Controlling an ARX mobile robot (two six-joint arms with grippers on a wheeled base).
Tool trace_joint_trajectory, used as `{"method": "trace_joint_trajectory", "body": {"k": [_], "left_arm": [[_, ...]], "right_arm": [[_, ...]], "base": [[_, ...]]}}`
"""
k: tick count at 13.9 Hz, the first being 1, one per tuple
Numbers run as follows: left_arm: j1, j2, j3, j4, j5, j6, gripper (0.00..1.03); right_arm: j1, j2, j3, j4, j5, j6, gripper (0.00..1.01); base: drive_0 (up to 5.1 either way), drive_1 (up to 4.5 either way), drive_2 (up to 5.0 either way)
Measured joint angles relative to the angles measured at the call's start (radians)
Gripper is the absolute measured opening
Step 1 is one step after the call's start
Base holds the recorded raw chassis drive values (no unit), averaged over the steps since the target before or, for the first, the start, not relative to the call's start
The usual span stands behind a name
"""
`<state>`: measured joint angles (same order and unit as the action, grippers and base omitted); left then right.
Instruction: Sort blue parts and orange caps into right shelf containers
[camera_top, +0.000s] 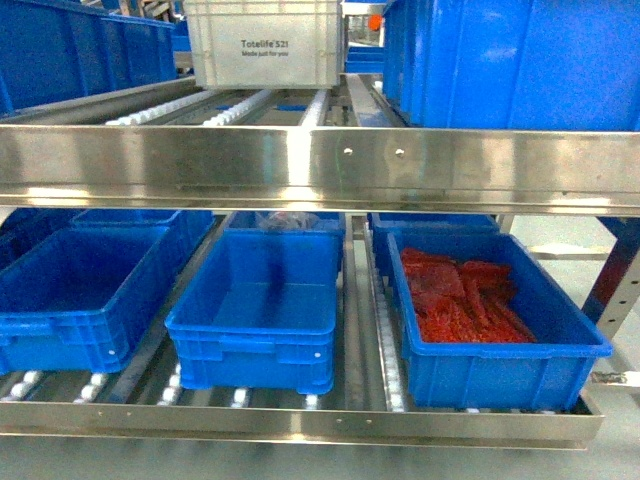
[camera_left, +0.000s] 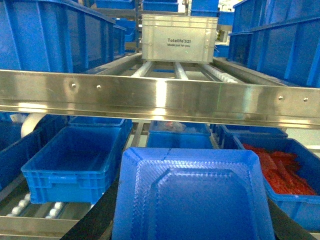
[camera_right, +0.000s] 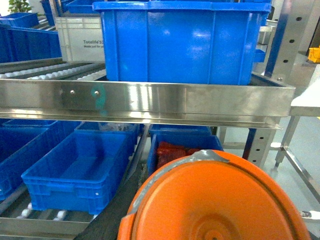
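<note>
The left wrist view is filled at the bottom by a square blue part (camera_left: 192, 200), seen from its underside, hanging in front of the shelf. My left gripper (camera_left: 192, 227) holds it, with a dark finger (camera_left: 100, 215) showing beside it. My right gripper (camera_right: 215, 227) carries a round orange cap (camera_right: 215, 200) with grey tape on its rim. The right shelf container (camera_top: 500, 375) on the lower level holds a heap of red-orange pieces (camera_top: 460, 295). A blue part and an orange cap are in view. Neither gripper shows in the head view.
A steel rail (camera_top: 320, 165) crosses above the lower level. Blue crates stand at the middle (camera_top: 250, 355) and left (camera_top: 60, 330) on rollers. A white crate (camera_top: 265, 45) and large blue crates (camera_top: 520, 60) sit on the upper level.
</note>
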<state>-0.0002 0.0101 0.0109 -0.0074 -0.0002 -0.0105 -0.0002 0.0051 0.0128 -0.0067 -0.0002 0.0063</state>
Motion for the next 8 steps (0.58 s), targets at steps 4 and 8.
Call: {"method": "trace_joint_trajectory", "body": {"k": [4,8], "left_arm": [[0.0,0.0,0.0,-0.001,-0.002,0.0,0.41],[0.0,0.0,0.0,0.0,0.0,0.0,0.41]], "right_arm": [[0.0,0.0,0.0,0.0,0.0,0.0,0.42],[0.0,0.0,0.0,0.002,0.0,0.0,0.42]], "base": [[-5.0,2.46,2.5],[-4.9,2.59,2.6]]}}
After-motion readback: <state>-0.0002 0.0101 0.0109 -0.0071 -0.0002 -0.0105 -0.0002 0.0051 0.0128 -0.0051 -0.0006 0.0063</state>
